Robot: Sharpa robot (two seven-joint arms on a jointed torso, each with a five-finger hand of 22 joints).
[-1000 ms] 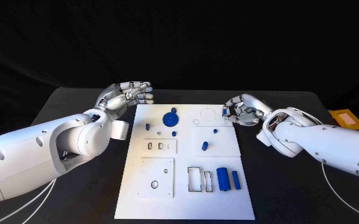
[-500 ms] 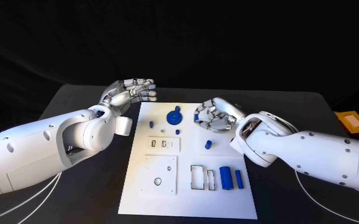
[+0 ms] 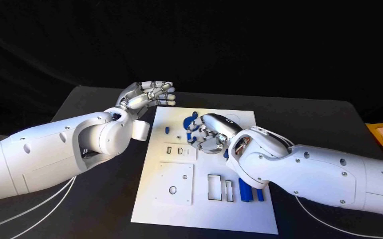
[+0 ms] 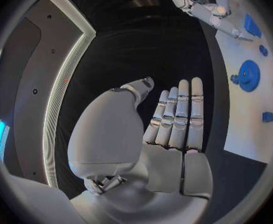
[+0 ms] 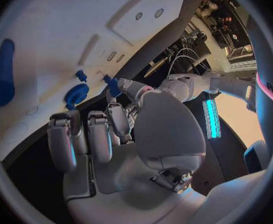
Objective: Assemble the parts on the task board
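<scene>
The white task board (image 3: 180, 195) lies in the middle of the table. A blue gear (image 3: 191, 121) sits near its far end, with a small blue peg (image 3: 169, 130) beside it. Two blue cylinders (image 3: 246, 192) lie near the right edge. My right hand (image 3: 211, 135) hovers low over the board just right of the gear, fingers bent and holding a small blue piece; the right wrist view shows the gear (image 5: 77, 94) and a peg (image 5: 113, 87) just past its fingertips. My left hand (image 3: 148, 96) is raised off the board's far left corner, fingers straight (image 4: 173, 119) and empty.
Rectangular slots (image 3: 217, 188) and a square plate with holes (image 3: 175, 182) occupy the near half of the board. Black table (image 3: 96, 211) surrounds the board on both sides. My right forearm (image 3: 319, 172) crosses the board's right edge.
My right hand has swept from the board's far right corner leftward onto the board, next to the gear, covering the standing blue peg. The left hand has hardly moved; the camera shifted.
</scene>
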